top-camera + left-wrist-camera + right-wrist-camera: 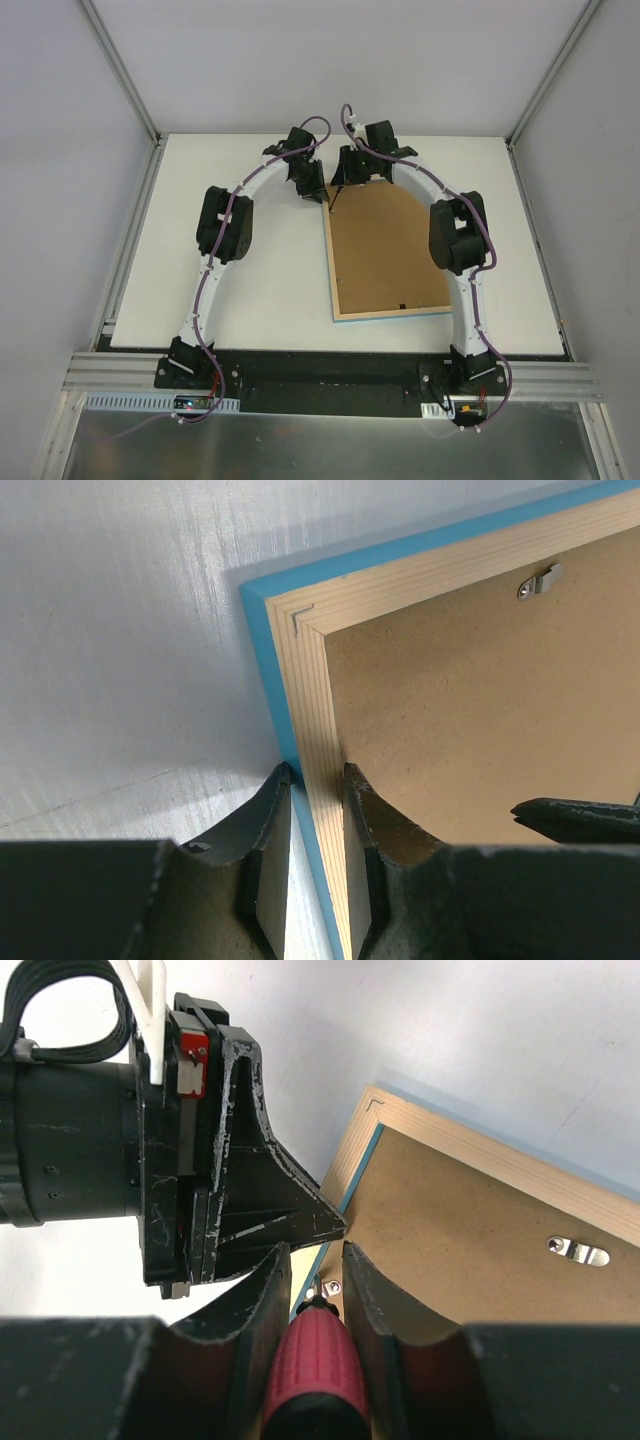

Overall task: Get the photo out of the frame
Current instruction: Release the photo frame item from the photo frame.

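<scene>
The frame (385,255) lies face down, its brown back panel up, rimmed in pale wood with a turquoise edge. The photo is hidden beneath the panel. My left gripper (312,195) is shut on the frame's left rim (315,680) near the far-left corner, one finger outside the blue edge and one on the panel (317,772). My right gripper (347,178) is shut on a red-handled screwdriver (315,1360). The screwdriver's tip rests at a small metal clip (328,1288) by the panel's left edge. The left gripper's finger (240,1190) is close beside it.
A second metal clip (578,1251) sits on the panel's far edge; it also shows in the left wrist view (540,580). The white table (260,290) ends in metal rails at the sides and front. Both arms arch over the table's far half.
</scene>
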`<state>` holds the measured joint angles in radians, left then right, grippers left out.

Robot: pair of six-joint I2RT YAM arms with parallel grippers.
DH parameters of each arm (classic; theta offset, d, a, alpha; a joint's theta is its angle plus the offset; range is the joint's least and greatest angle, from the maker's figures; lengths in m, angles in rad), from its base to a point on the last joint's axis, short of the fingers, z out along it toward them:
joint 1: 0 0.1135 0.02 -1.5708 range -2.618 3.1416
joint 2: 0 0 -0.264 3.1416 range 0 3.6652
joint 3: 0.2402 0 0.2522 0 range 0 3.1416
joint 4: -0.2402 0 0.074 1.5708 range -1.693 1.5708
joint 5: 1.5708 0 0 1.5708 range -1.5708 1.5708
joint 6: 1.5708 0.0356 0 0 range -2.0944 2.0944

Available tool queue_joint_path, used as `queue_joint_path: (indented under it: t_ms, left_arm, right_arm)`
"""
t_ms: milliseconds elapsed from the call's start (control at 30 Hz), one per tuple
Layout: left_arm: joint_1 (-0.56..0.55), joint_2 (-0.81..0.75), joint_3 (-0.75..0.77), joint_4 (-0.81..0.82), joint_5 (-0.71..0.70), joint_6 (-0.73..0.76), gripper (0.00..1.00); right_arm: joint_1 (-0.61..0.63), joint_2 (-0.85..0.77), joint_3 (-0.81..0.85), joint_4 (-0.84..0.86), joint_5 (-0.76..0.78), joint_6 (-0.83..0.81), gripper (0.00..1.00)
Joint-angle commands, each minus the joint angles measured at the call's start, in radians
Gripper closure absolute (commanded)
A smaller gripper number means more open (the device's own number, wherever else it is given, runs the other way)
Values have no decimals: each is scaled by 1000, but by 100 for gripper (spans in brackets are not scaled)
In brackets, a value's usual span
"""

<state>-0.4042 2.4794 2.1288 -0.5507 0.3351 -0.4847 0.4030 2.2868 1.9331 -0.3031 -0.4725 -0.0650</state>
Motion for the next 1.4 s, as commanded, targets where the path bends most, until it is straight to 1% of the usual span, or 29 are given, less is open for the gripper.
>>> queue_joint_path:
  t_ms: [0, 200, 467, 567, 700, 833, 967, 1167, 1333, 1367]
  left_arm:
    - [2, 26, -47, -89, -38, 21, 100]
    - [2, 27, -46, -89, -33, 20, 100]
    - [4, 26, -46, -91, -36, 23, 100]
    - [5, 26, -46, -89, -38, 21, 100]
    - [13, 26, -41, -89, -44, 23, 100]
    - [25, 32, -27, -91, -50, 26, 100]
    - [47, 39, 3, -101, -65, 35, 100]
    - [90, 47, 69, -109, -96, 57, 100]
    - [108, 56, 141, -114, -110, 84, 100]
    - [111, 55, 158, -114, -104, 93, 98]
  right_arm:
    - [5, -53, -20, -88, -20, -61, 99]
    - [5, -87, -49, -106, -8, -96, 99]
    - [3, -99, -37, -126, -17, -101, 99]
    - [-6, -119, -17, -136, -54, -87, 99]
    - [-35, -188, -20, -145, -124, -81, 99]
    - [-70, -294, -98, -152, -181, -116, 99]
    - [-108, -420, -221, -179, -218, -191, 99]
    - [-138, -613, -397, -231, -225, -346, 99]
    - [-164, -739, -493, -286, -241, -424, 99]
    - [-170, -760, -508, -297, -244, -444, 99]
